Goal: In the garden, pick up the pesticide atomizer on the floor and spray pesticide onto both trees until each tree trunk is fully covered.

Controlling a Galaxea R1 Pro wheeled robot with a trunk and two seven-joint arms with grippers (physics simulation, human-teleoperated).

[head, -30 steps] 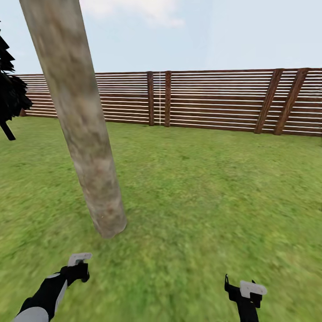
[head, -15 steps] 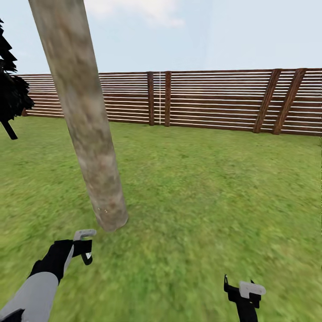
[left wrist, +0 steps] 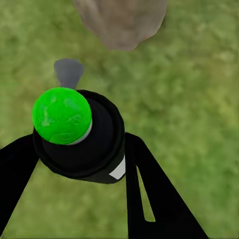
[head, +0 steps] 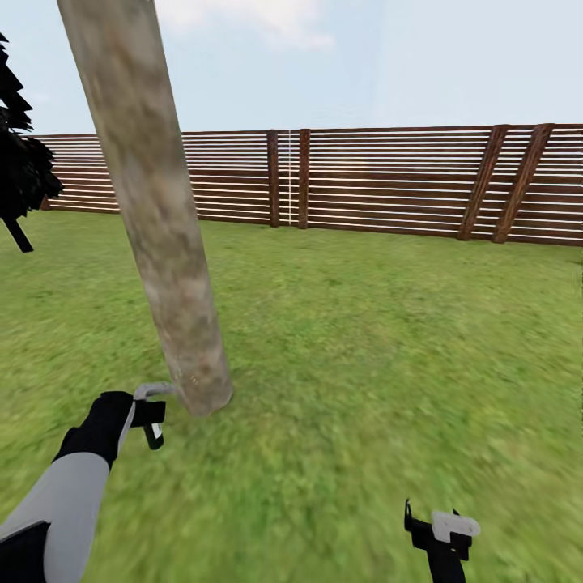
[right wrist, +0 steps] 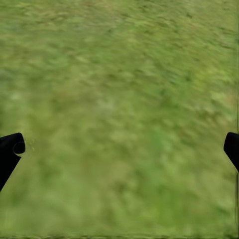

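The pesticide atomizer point(left wrist: 79, 137) is gripped by the left pincer point(head: 151, 414), with 1 dark finger on each side of its black body; in the left wrist view the green cap is seen at its top and the 2 fingers point(left wrist: 149, 194) are pressed against its sides. In the head view it is a small black shape in that pincer, carried above the grass point(head: 364, 348) just beside the base of the tree trunk point(head: 162, 243), which leans slightly and narrows toward the ground.

The bottle is judged to be light and rigid, much like a small plastic spray can, with a smooth round wall that could twist or slip between flat pads. The hold is best kept around the middle of the black body, below the green cap, so that the nozzle end is left free and can be aimed at the bark. What is inside cannot be seen, since the body is opaque; a grey cone of spray is visible at the nozzle, and small specks on the trunk.

The right pincer point(head: 441, 530) is held low over the lawn, well apart from the trunk, with its 2 fingertips spread wide and nothing between them. A brown slatted fence point(head: 389, 182) closes the lawn behind, and dark foliage point(head: 20, 170) is seen beyond the trunk.
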